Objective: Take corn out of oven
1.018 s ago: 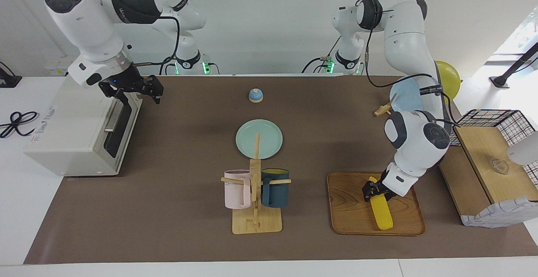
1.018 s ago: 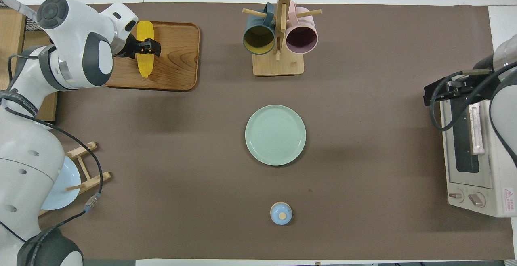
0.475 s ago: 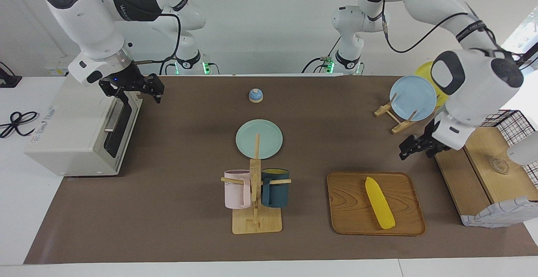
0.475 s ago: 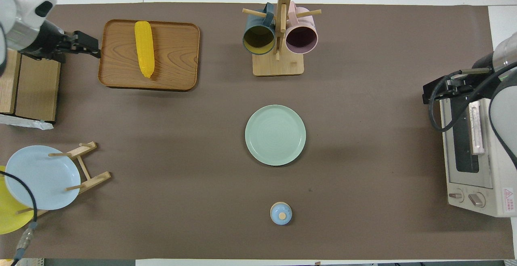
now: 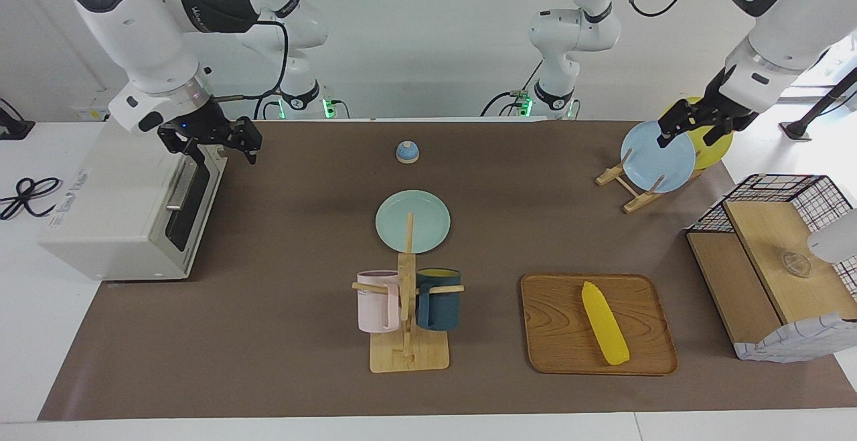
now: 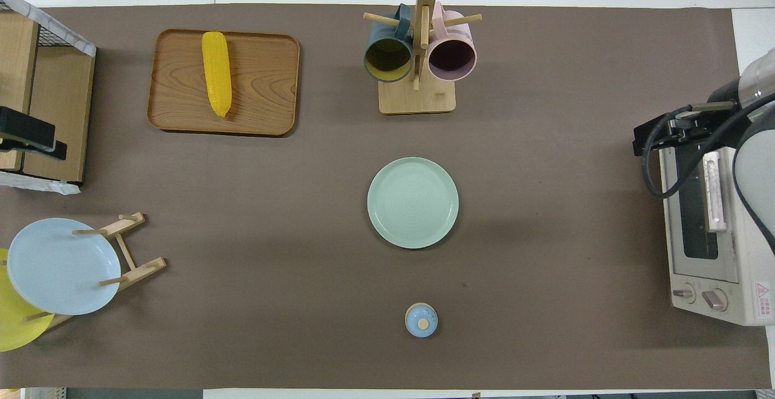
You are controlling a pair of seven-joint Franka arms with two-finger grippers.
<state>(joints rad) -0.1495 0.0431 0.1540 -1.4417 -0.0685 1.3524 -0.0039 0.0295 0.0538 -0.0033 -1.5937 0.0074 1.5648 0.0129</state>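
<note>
The yellow corn (image 5: 604, 324) lies on a wooden tray (image 5: 643, 361), toward the left arm's end of the table; it also shows in the overhead view (image 6: 217, 72). The off-white oven (image 5: 120, 207) stands at the right arm's end, its glass door shut; it also shows in the overhead view (image 6: 708, 235). My right gripper (image 5: 215, 141) is open and empty over the top edge of the oven's door. My left gripper (image 5: 693, 136) is open and empty, raised beside the wire-and-wood shelf, well apart from the corn.
A green plate (image 5: 412, 221) lies mid-table, with a mug stand (image 5: 407, 314) holding a pink and a dark blue mug farther from the robots. A small blue bell (image 5: 407, 152) sits near the robots. A plate rack (image 5: 659, 156) and a wire-and-wood shelf (image 5: 776, 267) stand at the left arm's end.
My left gripper has let go of the corn on the tray, risen and swung back to beside the wire-and-wood shelf. The corn lies still. My right gripper has barely moved.
</note>
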